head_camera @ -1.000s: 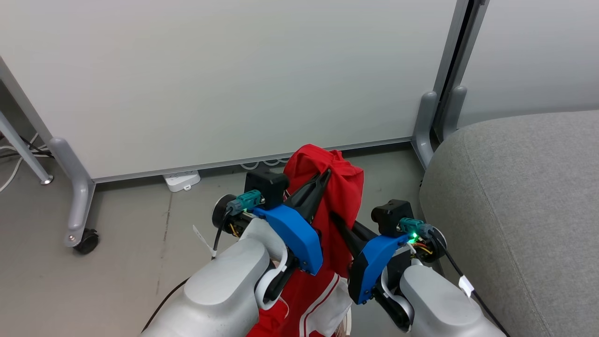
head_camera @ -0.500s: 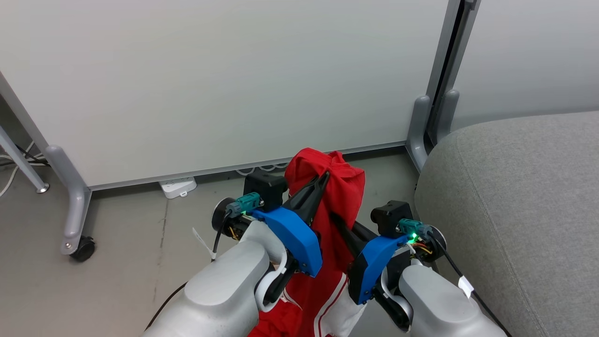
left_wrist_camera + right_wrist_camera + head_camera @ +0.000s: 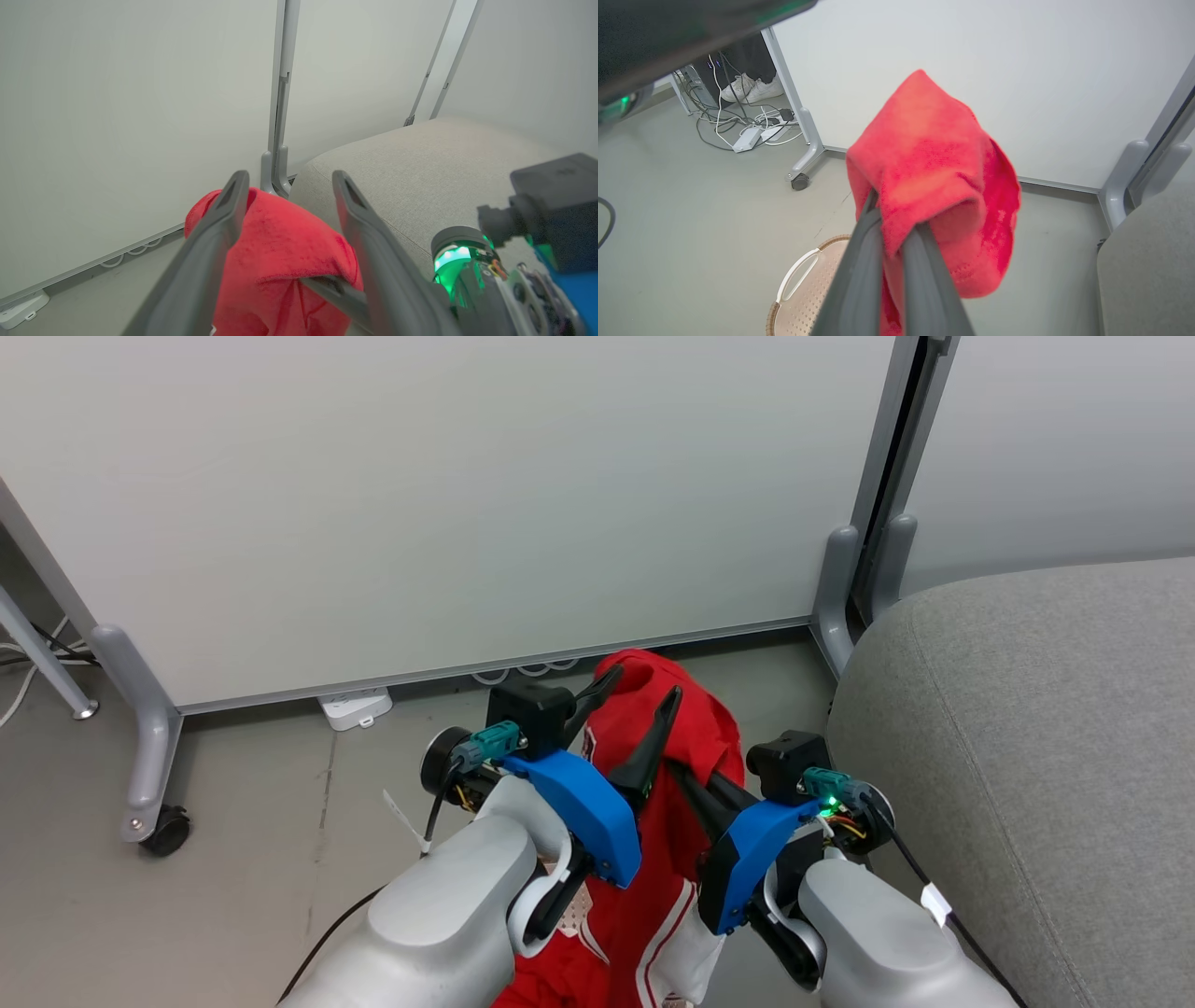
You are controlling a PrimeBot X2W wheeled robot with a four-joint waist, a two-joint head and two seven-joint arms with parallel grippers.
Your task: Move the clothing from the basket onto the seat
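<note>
A red piece of clothing [image 3: 695,733] with white striped trim hangs bunched in the air between my two arms, left of the grey seat [image 3: 1027,728]. My right gripper [image 3: 681,773] is shut on it, and the fingertips are buried in the fabric [image 3: 934,168]. My left gripper [image 3: 638,691] stands open, its two fingers spread on either side of the top of the bunch [image 3: 280,247]. Below the hanging cloth, the right wrist view shows the cream basket [image 3: 808,289] on the floor. The seat [image 3: 420,154] lies just beyond the cloth.
A white partition panel [image 3: 467,504] on castor legs [image 3: 168,831] stands close ahead, with a power strip [image 3: 355,707] under it. Cables [image 3: 742,126] and a person's white shoes [image 3: 754,88] lie past the panel's left end. Grey floor [image 3: 233,859] spreads to the left.
My left gripper has opened and let go of the top of the red clothing. That top has sagged a little. The right gripper keeps its hold.
</note>
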